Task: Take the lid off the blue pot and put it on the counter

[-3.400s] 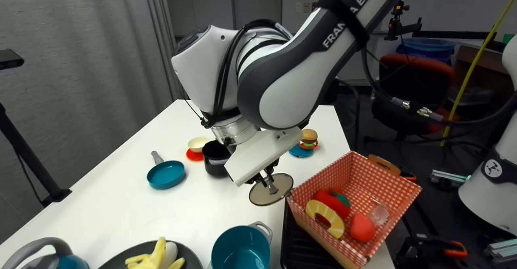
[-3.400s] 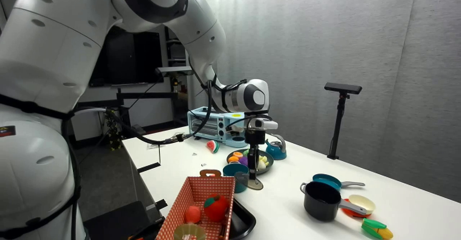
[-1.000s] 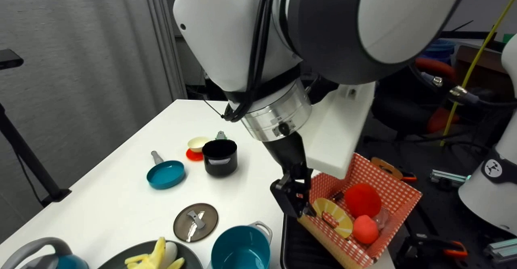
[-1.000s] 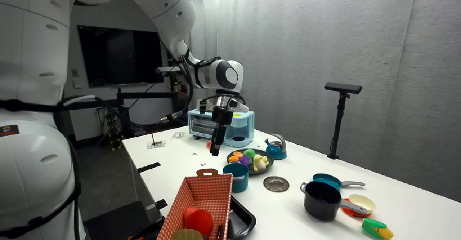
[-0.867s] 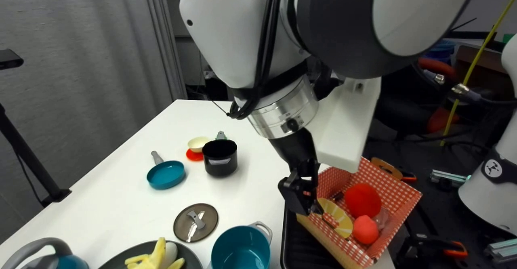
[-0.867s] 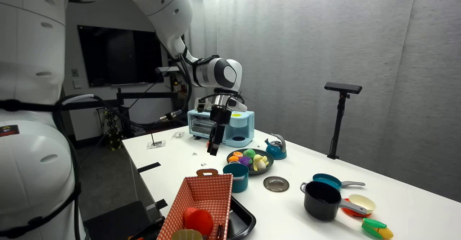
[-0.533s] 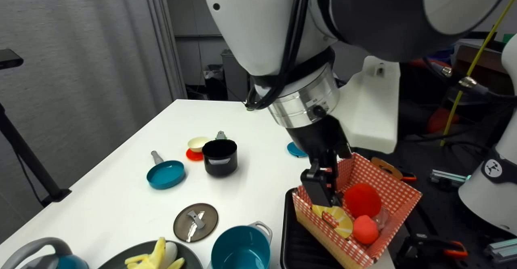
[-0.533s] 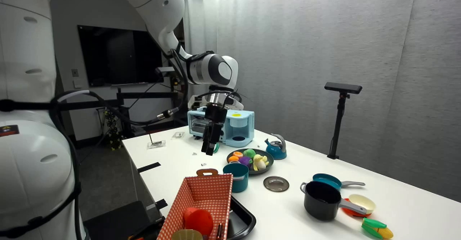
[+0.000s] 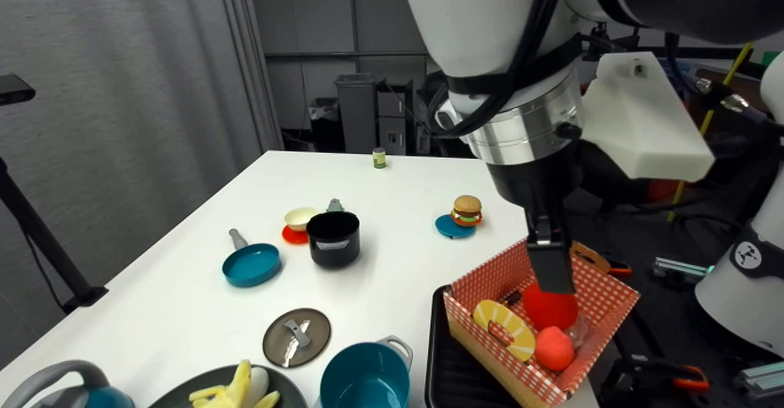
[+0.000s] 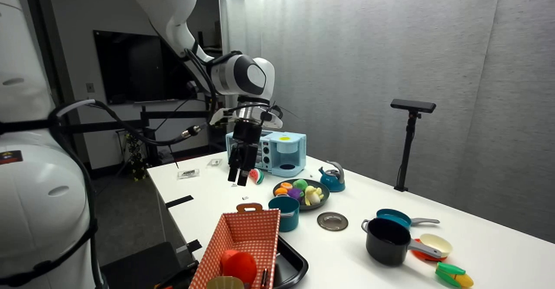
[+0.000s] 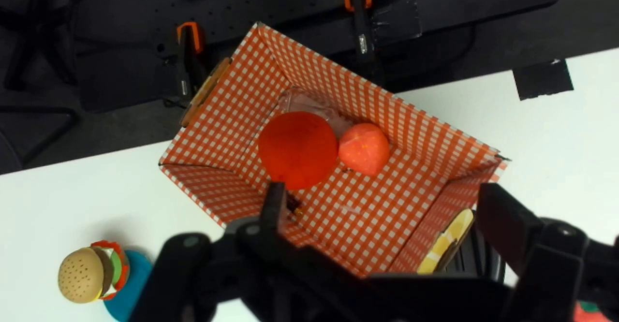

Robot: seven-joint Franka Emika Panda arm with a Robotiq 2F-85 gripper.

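Observation:
The lid (image 9: pixel 278 340), a round greyish glass disc with a knob, lies flat on the white counter (image 9: pixel 196 316), knob up. Right beside it stands the blue pot (image 9: pixel 367 374), uncovered, its inside visible. Both also show in an exterior view: the lid (image 10: pixel 332 221) to the right of the pot (image 10: pixel 289 221), a small gap between them. High over the checked box hangs my gripper (image 10: pixel 237 179), well away from lid and pot. In the wrist view the gripper (image 11: pixel 387 203) is open, its fingers wide apart with nothing held. Neither pot nor lid shows there.
Beneath the gripper sits a red-and-white checked box (image 11: pixel 411 124) with toy fruit, partly over a black tray (image 9: pixel 442 359). A black pot (image 9: pixel 334 252), a teal pan (image 9: pixel 251 265), a kettle (image 10: pixel 332 180) and a plate of vegetables (image 10: pixel 323 193) stand around.
Earlier the gripper held the lid above the counter; now the lid rests on it, released. Over the last second the gripper has risen and moved farther from the lid, over the checked box.

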